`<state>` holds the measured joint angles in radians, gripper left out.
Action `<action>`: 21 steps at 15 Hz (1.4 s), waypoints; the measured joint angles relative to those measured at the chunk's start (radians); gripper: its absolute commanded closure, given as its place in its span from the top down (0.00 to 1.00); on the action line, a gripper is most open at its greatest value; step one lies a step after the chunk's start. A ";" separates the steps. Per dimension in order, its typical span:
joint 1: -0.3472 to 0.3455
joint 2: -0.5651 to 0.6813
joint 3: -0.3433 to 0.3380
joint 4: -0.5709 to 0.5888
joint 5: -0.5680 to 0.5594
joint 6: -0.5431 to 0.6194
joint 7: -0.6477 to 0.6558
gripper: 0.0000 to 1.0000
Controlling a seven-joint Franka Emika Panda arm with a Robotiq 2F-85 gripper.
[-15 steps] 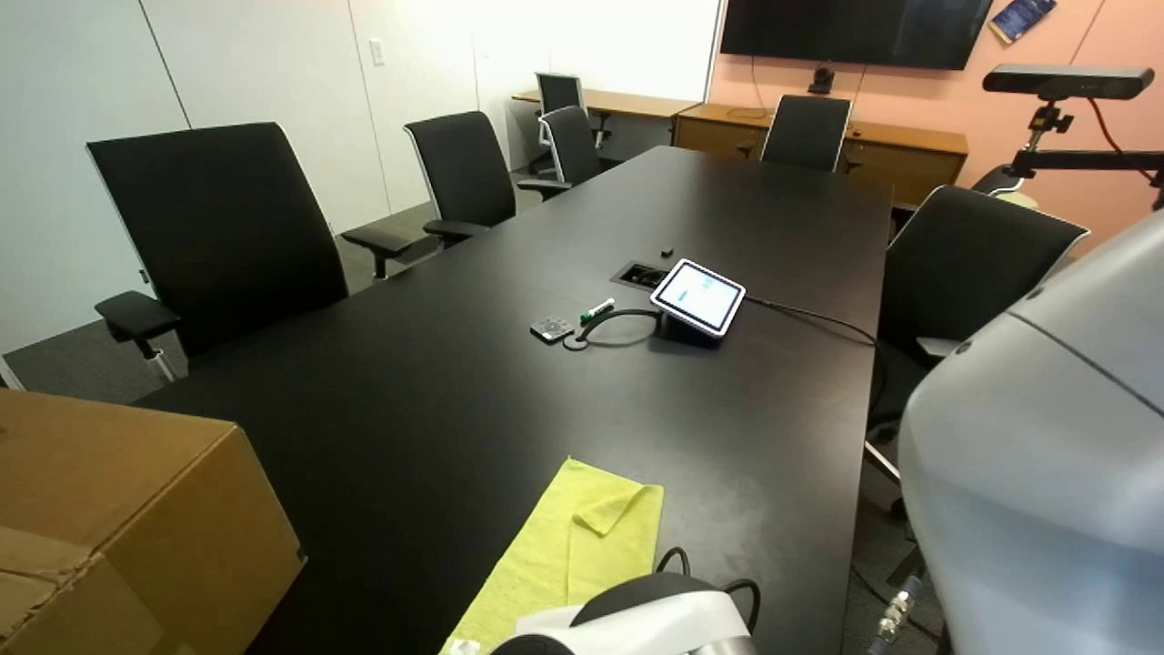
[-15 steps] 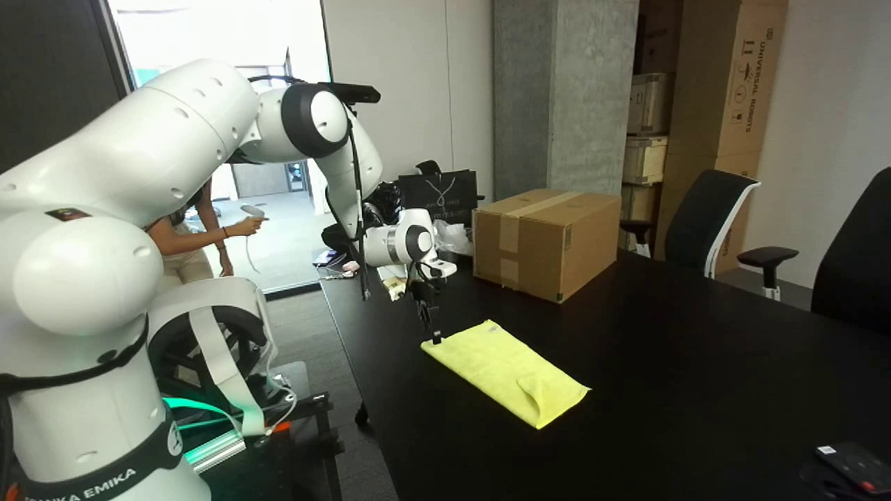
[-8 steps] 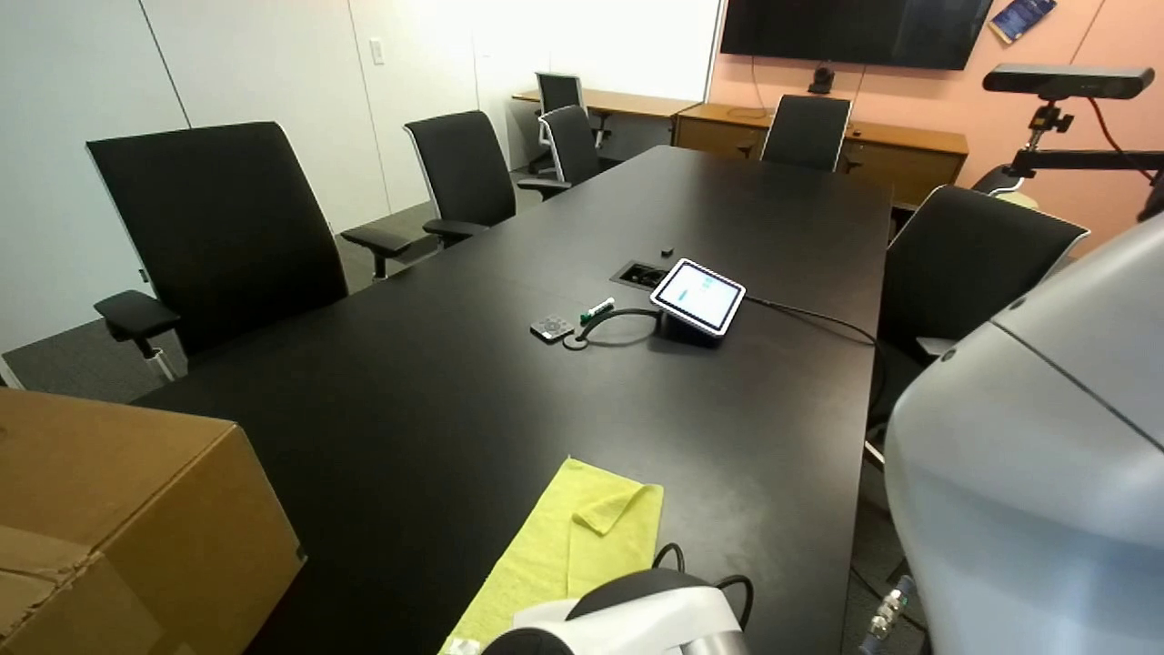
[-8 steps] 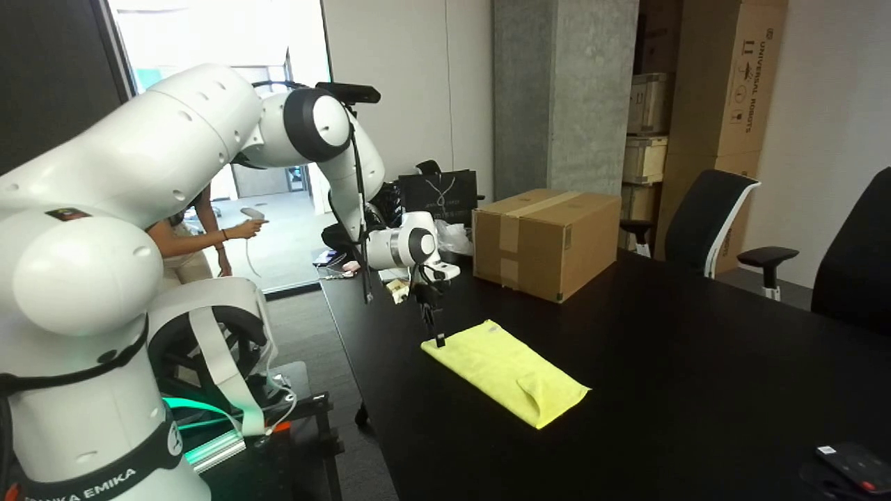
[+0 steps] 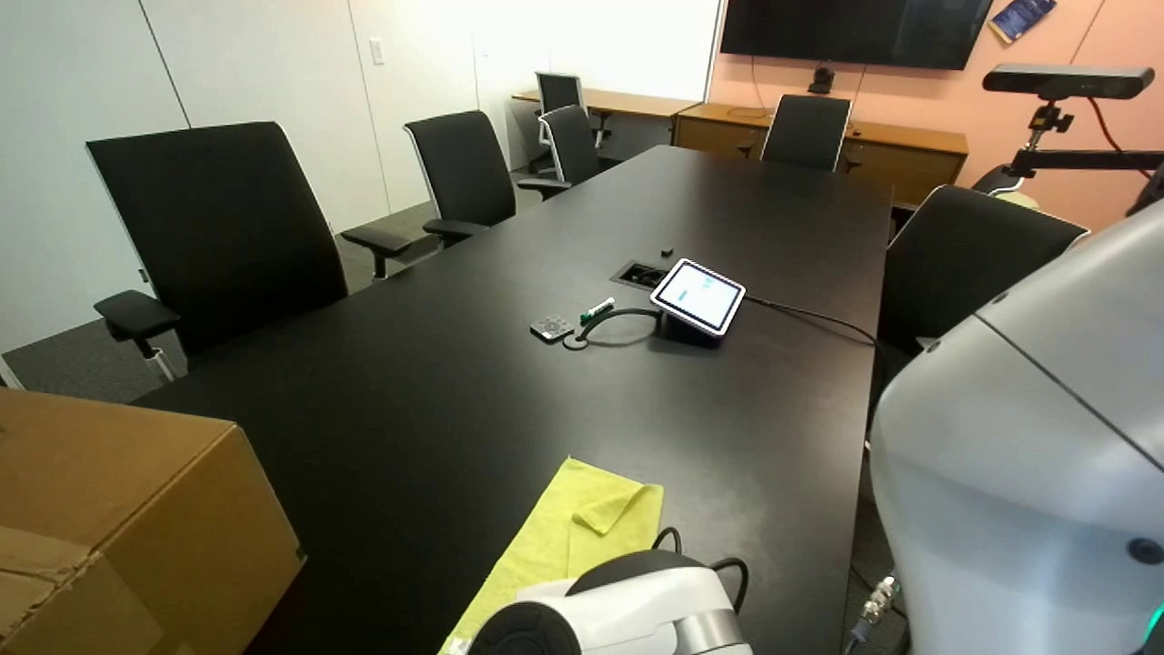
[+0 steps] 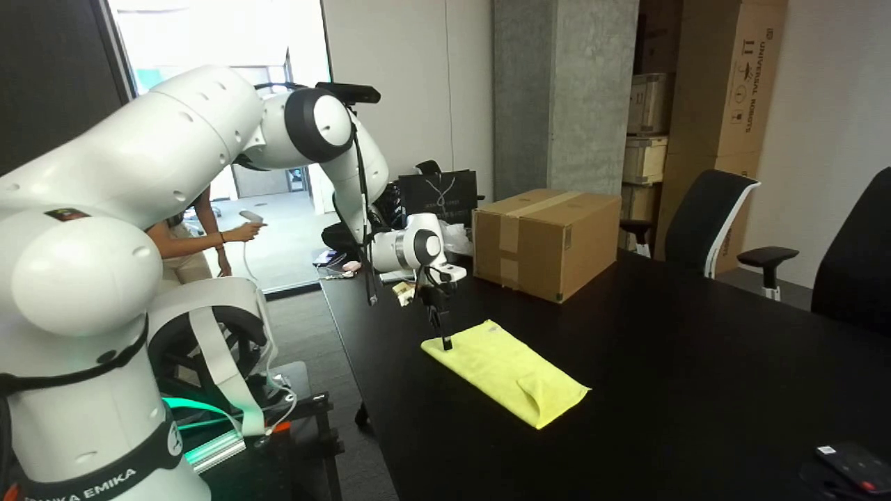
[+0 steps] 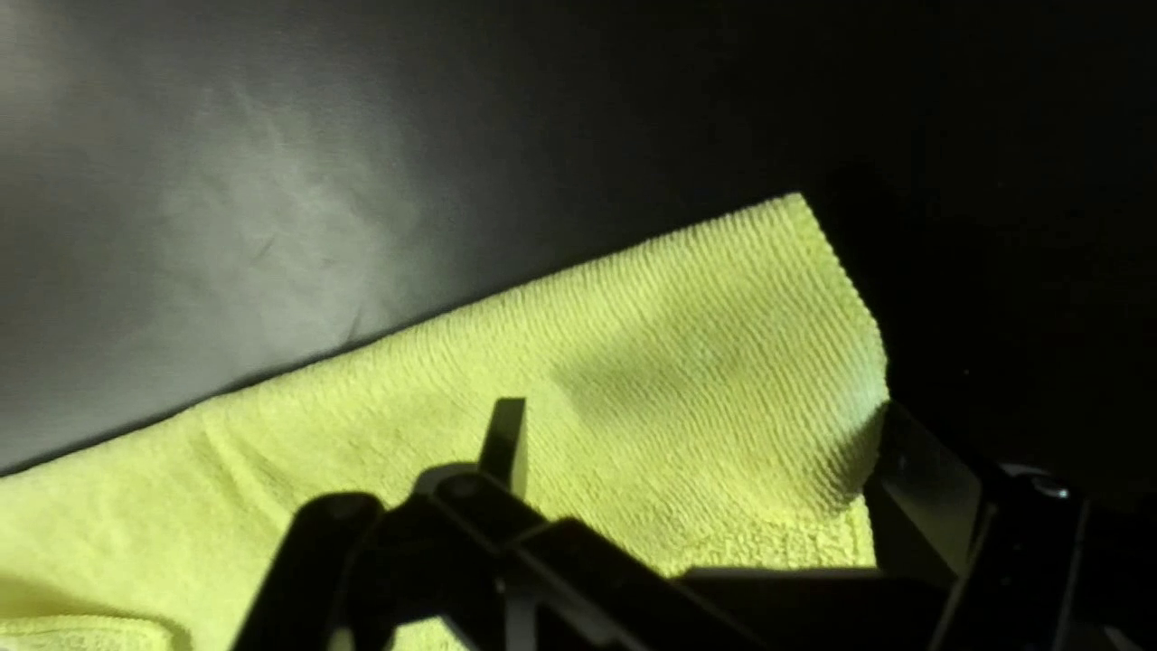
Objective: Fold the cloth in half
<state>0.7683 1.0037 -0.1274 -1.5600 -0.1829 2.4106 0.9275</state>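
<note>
Two dark, narrow fingers (image 7: 503,443) of the black end effector (image 7: 699,407) stand spread in the wrist frame, one over the lime-yellow rectangular fabric cloth (image 7: 660,362), one at its right edge, likely to pinch that end; the cloth lies lower centre on the flat black counter (image 7: 587,117).
</note>
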 measured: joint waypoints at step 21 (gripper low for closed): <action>-0.001 0.001 -0.001 0.003 0.000 -0.009 0.000 0.34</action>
<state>0.7678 1.0051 -0.1287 -1.5570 -0.1830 2.4012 0.9275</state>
